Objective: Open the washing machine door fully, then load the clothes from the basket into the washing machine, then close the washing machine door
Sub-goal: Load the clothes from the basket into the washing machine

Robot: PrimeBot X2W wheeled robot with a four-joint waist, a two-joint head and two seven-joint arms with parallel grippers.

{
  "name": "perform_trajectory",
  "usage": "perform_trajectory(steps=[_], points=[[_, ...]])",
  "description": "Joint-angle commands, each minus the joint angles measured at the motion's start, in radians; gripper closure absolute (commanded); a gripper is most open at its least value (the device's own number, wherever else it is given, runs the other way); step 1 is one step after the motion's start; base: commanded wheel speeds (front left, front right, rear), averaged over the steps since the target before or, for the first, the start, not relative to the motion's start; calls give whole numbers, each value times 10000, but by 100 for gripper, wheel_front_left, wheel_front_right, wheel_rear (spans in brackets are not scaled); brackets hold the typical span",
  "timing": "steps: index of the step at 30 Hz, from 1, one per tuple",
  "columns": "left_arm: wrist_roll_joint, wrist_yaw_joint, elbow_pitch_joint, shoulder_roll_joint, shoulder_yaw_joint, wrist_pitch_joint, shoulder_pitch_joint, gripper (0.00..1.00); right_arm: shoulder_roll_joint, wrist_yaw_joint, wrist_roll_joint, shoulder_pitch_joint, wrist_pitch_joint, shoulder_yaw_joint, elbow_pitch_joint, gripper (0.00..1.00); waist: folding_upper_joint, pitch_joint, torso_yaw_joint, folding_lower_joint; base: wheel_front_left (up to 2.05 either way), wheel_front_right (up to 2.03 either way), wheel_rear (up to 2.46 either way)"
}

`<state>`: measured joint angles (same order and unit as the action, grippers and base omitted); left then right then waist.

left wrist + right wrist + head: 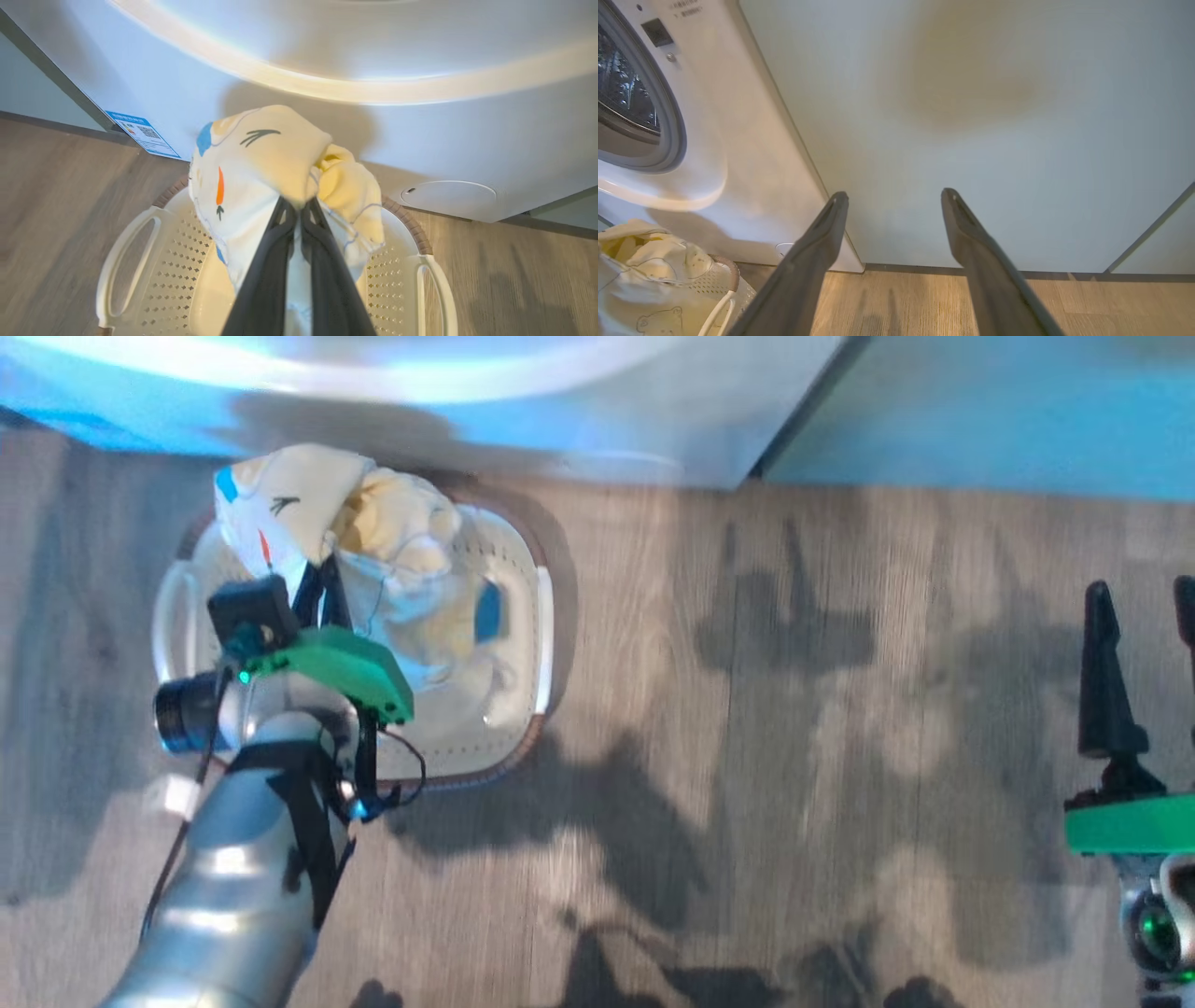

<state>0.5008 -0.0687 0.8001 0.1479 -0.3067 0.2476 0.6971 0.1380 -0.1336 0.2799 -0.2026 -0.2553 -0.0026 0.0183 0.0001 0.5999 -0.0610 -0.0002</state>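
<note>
Your left hand (299,207) sits closest, its two dark fingers pressed together on a bunch of the clothes (261,158). The bundle is held above the basket, with its lower folds hanging down inside. I'd judge you're in the loading step.

Directly ahead is the washing machine (467,130). In the right wrist view its steel drum (626,88) stands uncovered, so the mouth looks ready. The next move calls for lifting the bundle up and forward, over the bulging white lip (327,88) of the machine's front and into the drum, then letting go.

Beside the machine is the pale cabinet panel (994,116). Your right hand (894,196) hangs there with fingers wide apart, holding nothing, well clear of the route.

On the wood floor (747,756) the basket (126,261) stands just in front of the machine, with a small blue patch on the cloth held above it. Trailing cloth could catch the basket's brown rim. Low on the machine are the round flap (448,196) and the blue sticker (142,133).
</note>
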Motion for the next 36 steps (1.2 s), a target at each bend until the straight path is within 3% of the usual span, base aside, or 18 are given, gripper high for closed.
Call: perform_trajectory(steps=[1,15,36], points=[[-128,-93,-308,364,343,140,-220,100,184,29,-76,295,-57,133,-263,0,-1,-352,96,2,0,0,0],[-1335,-269,-3263,193,794,141,-2477,100,-106,29,-308,1286,280,91,-292,0,-1,-2488,363,2,0,0,0],[-1624,-421,-6467,693,341,-517,-5350,100,-586,29,-815,2893,1093,235,-1036,0,-1,-5124,318,2,0,0,0]])
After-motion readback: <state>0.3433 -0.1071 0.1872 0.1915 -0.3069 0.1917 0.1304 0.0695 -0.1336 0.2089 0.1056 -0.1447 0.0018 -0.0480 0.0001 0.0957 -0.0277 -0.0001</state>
